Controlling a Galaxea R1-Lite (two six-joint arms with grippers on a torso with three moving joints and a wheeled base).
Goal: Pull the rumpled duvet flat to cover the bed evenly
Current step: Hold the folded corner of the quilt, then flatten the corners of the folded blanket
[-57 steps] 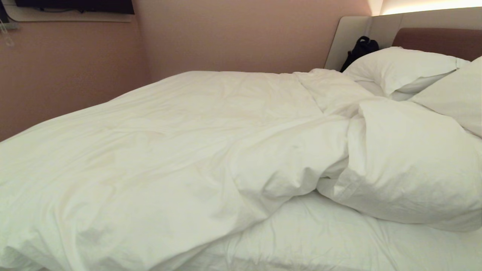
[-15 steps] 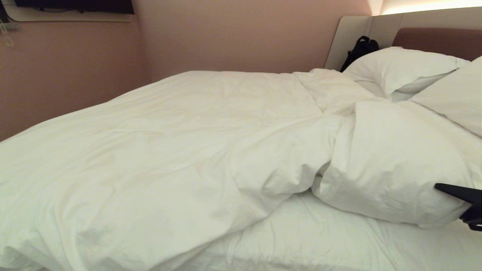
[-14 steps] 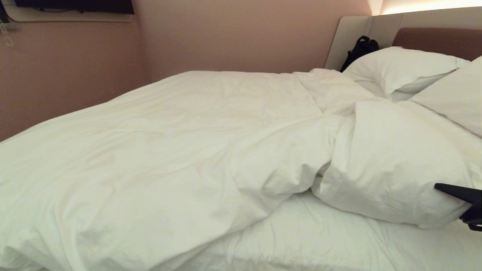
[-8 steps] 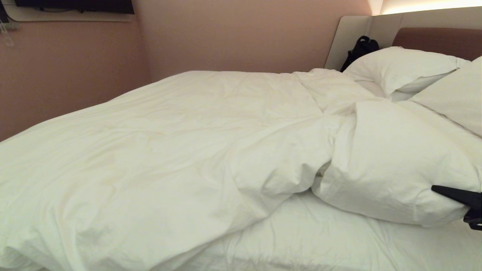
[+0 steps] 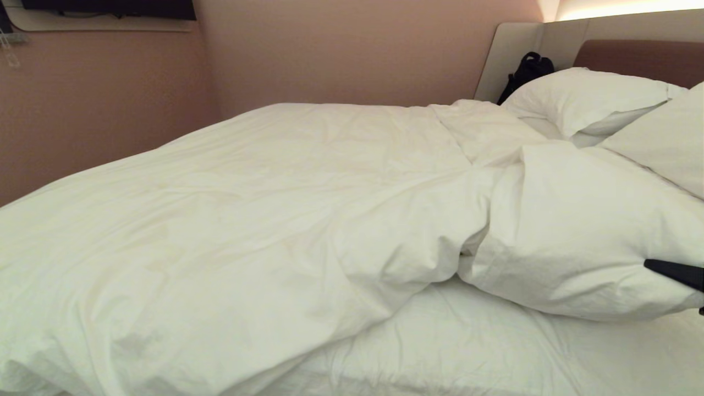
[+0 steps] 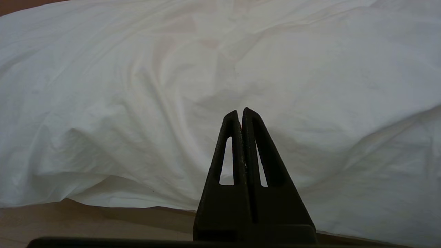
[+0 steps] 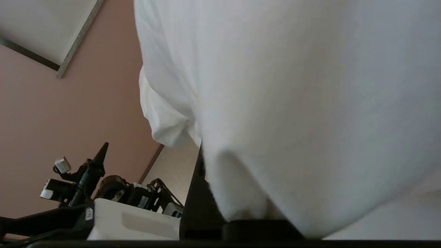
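Note:
The duvet [image 5: 264,220] lies rumpled over the bed [image 5: 467,352], and its near right part is folded back in a puffy lump [image 5: 572,242] that leaves bare sheet in front. My right gripper [image 5: 660,270] reaches in from the right edge at that lump. In the right wrist view the white cloth [image 7: 293,103] bunches down between the jaws beside one dark finger [image 7: 196,199], so the gripper is shut on the duvet. My left gripper [image 6: 241,112] is shut and empty, low beside the duvet's hanging side [image 6: 137,103].
Two white pillows [image 5: 583,96] [image 5: 665,137] lean at the brown and beige headboard [image 5: 632,55]. A black bag [image 5: 528,69] sits in the far corner. Pink walls close the far side. The floor [image 6: 86,220] shows under the duvet's hanging edge.
The right gripper's jaws have closed from wide open onto the folded lump of duvet. The lump's near edge has risen a little and shifted right. The left arm is still.

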